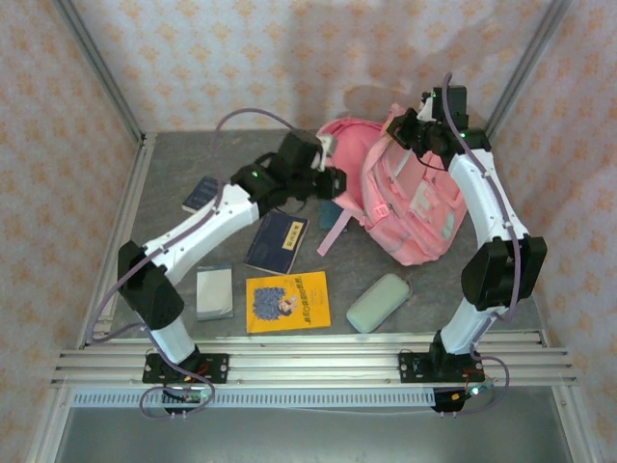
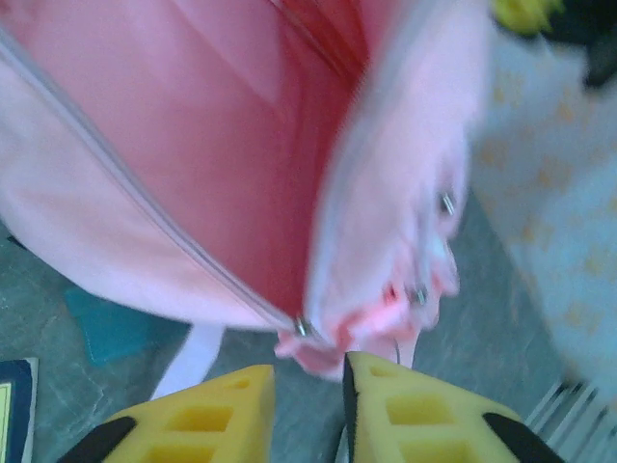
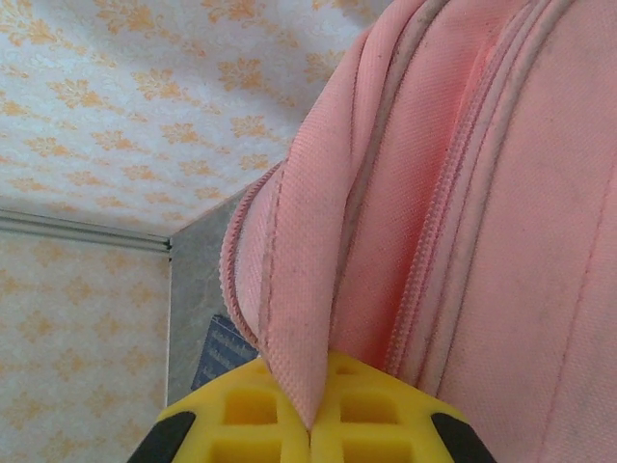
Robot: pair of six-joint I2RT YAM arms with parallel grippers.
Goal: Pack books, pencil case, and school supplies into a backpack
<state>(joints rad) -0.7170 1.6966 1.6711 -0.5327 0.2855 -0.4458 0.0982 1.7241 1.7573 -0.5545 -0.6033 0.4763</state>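
**Right gripper point(image 3: 310, 424) clamped on backpack point(image 3: 482, 241) fabric: packing not begun**

My left gripper point(image 2: 308, 374) hovers at the zipper mouth, jaws narrowly apart (nothing between them). The yellow book point(image 1: 287, 302), the other books and the mint pencil case point(image 1: 378, 302) lie on the table point(image 1: 174, 164). I judge nothing loaded.

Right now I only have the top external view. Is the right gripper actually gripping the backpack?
Observer: Yes. In the right wrist view the right gripper is shut on a fold of fabric at the backpack rim.
Operator: Left one holding anything?
Observer: No. The left wrist view shows the left gripper with a narrow gap between its fingers, and bare table shows through.
Operator: Main compartment open?
Observer: Yes. In that same view the zip gapes and the pink inside shows. The zipper pull sits just beyond the fingertips.
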